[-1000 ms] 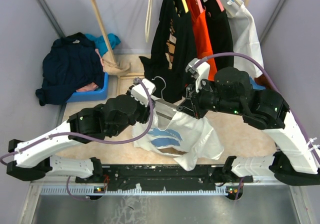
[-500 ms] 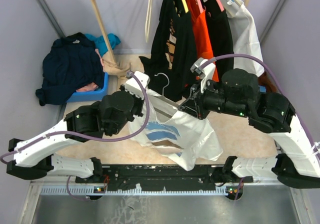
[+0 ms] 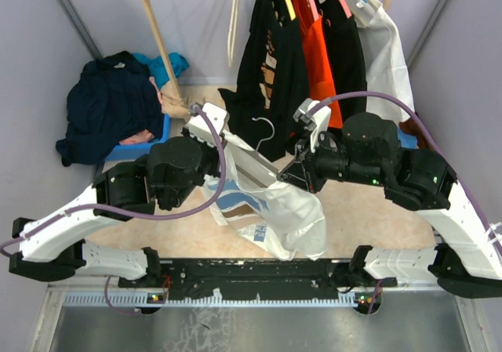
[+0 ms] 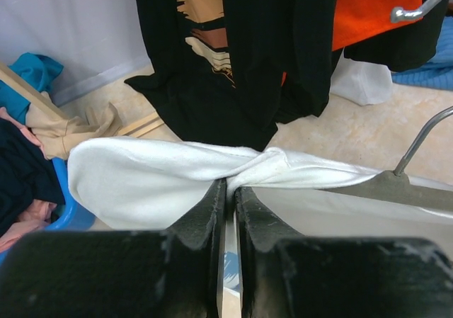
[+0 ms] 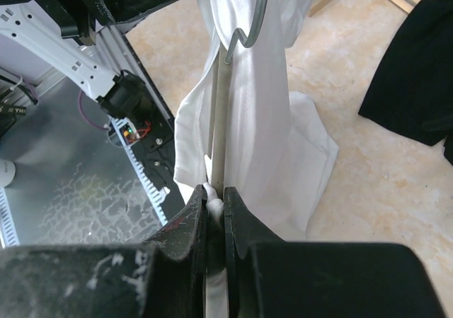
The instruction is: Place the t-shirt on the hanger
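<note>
The left gripper (image 4: 228,188) has just clamped onto the t-shirt (image 4: 141,180) beside the hanger (image 4: 403,187), whose other end the right gripper (image 5: 214,197) pinches tight, so the t-shirt draped over the hanger can probably be spread now.

The top external camera sits high above and behind the arms, looking down and forward. The base rail (image 3: 251,277) lies at 6 o'clock, the hanging garments (image 3: 314,46) at 12 and the blue bin (image 3: 145,146) near 9. It is far enough back to show both arms whole.

The left wrist camera rides close behind the left gripper (image 4: 230,185), looking almost level along its fingers toward the garments at 12 o'clock.

The right wrist camera sits equally close behind the right gripper (image 5: 214,194) and looks across toward the left arm and only partly down, with the rail at 9 o'clock.

All three views share the t-shirt (image 3: 286,211) and the hanger (image 3: 255,161).
</note>
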Controlling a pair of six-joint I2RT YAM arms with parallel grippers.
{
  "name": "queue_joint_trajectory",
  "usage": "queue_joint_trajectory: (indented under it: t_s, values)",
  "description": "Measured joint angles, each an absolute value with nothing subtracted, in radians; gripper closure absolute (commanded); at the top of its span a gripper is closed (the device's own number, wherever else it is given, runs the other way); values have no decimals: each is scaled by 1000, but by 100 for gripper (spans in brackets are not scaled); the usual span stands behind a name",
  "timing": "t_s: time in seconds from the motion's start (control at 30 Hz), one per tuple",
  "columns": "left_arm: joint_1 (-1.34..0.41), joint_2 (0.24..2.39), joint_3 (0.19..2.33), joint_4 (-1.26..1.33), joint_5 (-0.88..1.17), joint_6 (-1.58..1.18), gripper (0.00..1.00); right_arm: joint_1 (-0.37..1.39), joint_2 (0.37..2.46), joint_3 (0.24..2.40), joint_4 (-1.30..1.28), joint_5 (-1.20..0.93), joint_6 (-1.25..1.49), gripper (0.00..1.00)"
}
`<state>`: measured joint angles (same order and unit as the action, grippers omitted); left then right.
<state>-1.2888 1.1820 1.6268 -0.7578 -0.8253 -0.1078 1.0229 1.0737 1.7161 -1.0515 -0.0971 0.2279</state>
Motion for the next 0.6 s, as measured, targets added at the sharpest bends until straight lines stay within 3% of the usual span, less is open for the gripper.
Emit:
queue_joint_trajectory:
  t_s: [0.23, 0.6]
  values:
    - [-1289, 1186, 1627, -773, -807, -127, 73, 1023, 1074, 1716, -1065, -72, 228, 100]
    - [-1289, 1177, 1625, -783, -811, -137, 73, 1023, 1079, 1717, -1071, -83, 227, 100]
